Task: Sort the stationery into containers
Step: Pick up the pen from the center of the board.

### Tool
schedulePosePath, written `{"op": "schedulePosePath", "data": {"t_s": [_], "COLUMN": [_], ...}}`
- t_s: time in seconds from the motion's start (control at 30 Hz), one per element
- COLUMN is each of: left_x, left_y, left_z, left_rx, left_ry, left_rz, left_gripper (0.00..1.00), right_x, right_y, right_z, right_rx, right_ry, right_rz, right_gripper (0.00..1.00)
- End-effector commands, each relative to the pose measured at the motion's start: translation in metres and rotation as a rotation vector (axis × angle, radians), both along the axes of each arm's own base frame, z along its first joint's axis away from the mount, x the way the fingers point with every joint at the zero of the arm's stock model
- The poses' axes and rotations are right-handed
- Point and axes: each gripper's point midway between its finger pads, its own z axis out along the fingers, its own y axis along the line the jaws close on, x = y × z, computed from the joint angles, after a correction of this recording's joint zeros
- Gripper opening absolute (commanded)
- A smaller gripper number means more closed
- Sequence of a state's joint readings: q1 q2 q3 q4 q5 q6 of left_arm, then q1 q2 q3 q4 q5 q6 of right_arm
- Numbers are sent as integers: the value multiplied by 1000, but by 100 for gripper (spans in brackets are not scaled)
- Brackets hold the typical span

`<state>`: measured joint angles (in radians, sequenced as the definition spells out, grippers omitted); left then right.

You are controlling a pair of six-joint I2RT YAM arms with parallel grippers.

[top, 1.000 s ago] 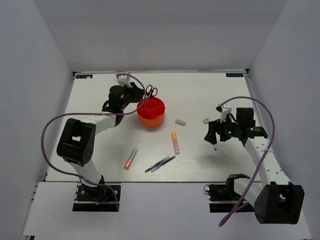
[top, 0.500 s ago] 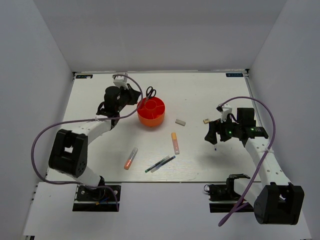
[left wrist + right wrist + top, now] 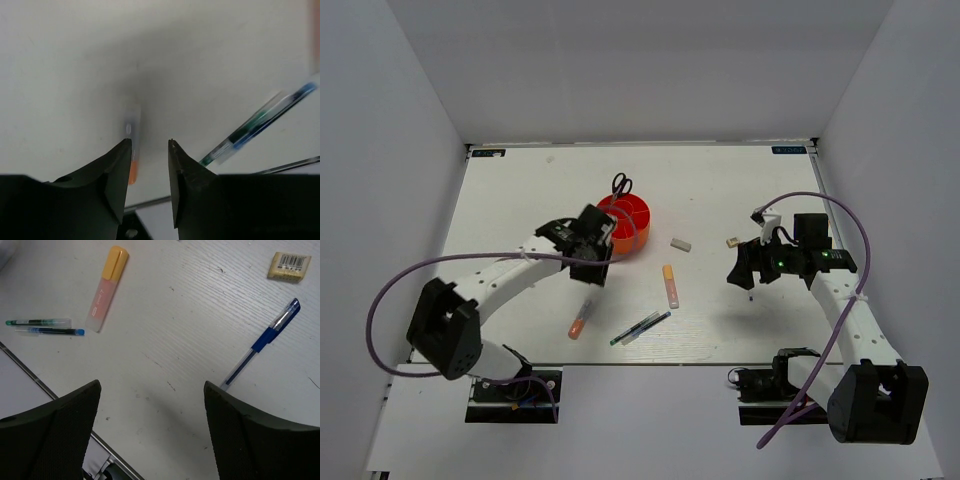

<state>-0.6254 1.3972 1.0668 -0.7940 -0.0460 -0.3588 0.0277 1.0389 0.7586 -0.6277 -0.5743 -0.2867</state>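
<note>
The left gripper (image 3: 150,142) is hovering with its fingers slightly apart, framing the orange highlighter (image 3: 134,122) that is lying flat on the near side of the orange organiser (image 3: 625,228), with two thin pens (image 3: 255,125) just beside it. I'd say it is lining up a pick, so next it needs to drop straight down and close across the barrel. The right gripper (image 3: 151,390) is hanging wide open and empty, well right of the organiser, above a blue pen (image 3: 262,337).

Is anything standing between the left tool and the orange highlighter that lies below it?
Nothing visible. In the left wrist view the highlighter lies straight beyond the open left tool, in line with the gap between its fingers. The two pens lie off to one side, apart from it.
</note>
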Motion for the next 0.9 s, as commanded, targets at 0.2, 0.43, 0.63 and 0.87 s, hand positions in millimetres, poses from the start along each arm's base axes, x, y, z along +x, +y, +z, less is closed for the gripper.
{"op": "schedulePosePath", "data": {"t_s": [0.2, 0.43, 0.63, 0.87], "left_x": [-58, -52, -53, -53], "left_y": [29, 36, 36, 38], "left_z": [-61, -79, -103, -122], "left_rx": [311, 323, 283, 241], "left_ry": [219, 214, 225, 219], "left_rz": [-73, -39, -20, -4], "left_gripper": [47, 55, 55, 19], "right_x": [0, 2, 2, 2], "right_y": [4, 3, 2, 2], "right_z": [14, 14, 15, 15], "right_rx": [26, 18, 17, 21], "right_ry": [-30, -33, -37, -35], "right_rz": [33, 28, 23, 20], "right_gripper": [58, 61, 62, 62]}}
